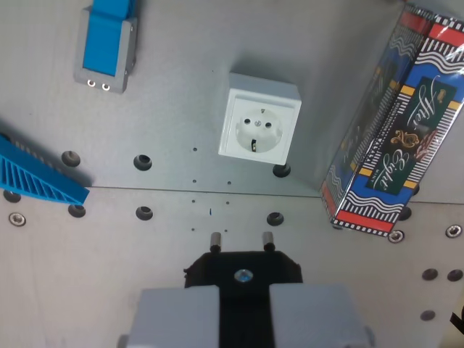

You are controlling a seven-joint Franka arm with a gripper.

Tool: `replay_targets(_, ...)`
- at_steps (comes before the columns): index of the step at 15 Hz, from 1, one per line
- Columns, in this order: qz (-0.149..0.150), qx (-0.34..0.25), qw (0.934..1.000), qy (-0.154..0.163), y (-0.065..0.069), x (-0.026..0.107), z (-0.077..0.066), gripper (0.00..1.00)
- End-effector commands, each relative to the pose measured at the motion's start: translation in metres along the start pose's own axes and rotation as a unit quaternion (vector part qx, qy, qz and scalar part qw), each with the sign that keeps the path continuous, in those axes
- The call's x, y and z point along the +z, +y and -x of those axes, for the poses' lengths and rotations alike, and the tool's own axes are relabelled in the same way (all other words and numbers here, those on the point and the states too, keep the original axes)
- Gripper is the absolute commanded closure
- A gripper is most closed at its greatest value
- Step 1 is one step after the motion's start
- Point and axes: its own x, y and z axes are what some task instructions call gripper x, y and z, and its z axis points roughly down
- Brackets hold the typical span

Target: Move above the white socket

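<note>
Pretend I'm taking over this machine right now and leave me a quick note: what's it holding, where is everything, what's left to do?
Claw: shut on a black plug, its two pins pointing up the wrist view.
White socket: on the metal plate, farther up the view than the pins and apart from them.
Nearby: patterned box at the wrist view's right, blue-grey part top left.
Done: plug is held.
Left: get the plug over the socket.

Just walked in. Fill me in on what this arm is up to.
The gripper is shut on a black plug with its two pins pointing forward. It hangs over the grey metal plate, short of the white socket, which sits further up the wrist view and slightly to the right. A patterned box stands at the right, a blue and grey part lies at top left, and a blue ribbed piece lies at the left edge.
</note>
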Motion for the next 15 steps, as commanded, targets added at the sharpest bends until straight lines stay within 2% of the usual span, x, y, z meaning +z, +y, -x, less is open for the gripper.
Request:
replay_targets(1, 0.001, 0.029, 0.9985, 0.047, 0.003, 0.015, 0.005, 1.00)
replay_targets(15, -0.006, 0.070, 0.9966, 0.044, 0.010, 0.085, 0.018, 1.00)
